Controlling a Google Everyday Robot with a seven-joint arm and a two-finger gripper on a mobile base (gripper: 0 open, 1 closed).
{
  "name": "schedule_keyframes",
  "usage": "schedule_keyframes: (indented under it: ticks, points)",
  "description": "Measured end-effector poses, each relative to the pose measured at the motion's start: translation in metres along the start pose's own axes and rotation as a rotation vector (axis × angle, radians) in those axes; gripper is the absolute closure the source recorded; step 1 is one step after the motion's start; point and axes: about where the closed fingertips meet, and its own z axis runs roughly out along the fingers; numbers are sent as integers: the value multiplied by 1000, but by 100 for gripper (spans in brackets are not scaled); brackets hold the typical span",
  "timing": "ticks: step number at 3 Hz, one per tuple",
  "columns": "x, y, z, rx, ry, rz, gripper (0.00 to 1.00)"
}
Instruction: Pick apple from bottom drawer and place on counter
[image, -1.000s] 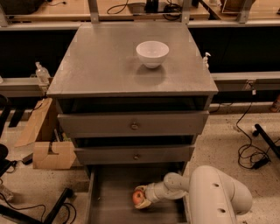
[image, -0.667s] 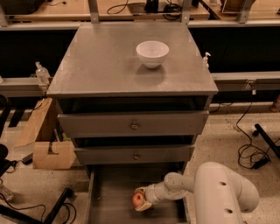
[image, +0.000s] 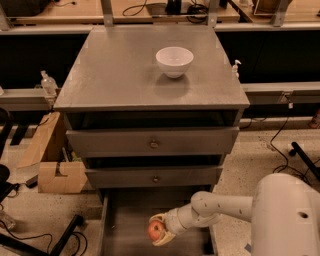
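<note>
The apple (image: 155, 230) is small, red-orange with a pale patch, and sits between the fingers of my gripper (image: 159, 230) over the open bottom drawer (image: 125, 225), a grey tray pulled out at the cabinet's foot. The gripper is shut on the apple, one finger above it and one below. My white arm (image: 220, 207) reaches in from the lower right. The counter (image: 115, 75) is the flat grey top of the cabinet, well above and behind the gripper.
A white bowl (image: 174, 61) stands on the counter's back right. Two upper drawers with round knobs (image: 154, 145) overhang the bottom drawer's rear. Cardboard boxes (image: 50, 160) lie on the floor to the left. Cables (image: 287, 145) run on the right floor.
My arm and gripper have shifted slightly with the apple still held over the bottom drawer; the bulky arm segment sits a little further right.
</note>
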Motion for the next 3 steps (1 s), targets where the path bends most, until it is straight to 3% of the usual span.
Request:
schedule_keyframes:
  ticks: [2,3]
  points:
    - [-78,26,-50,-15,-29,-30,100]
    - [-137,19,-88,14,-17,-60,100]
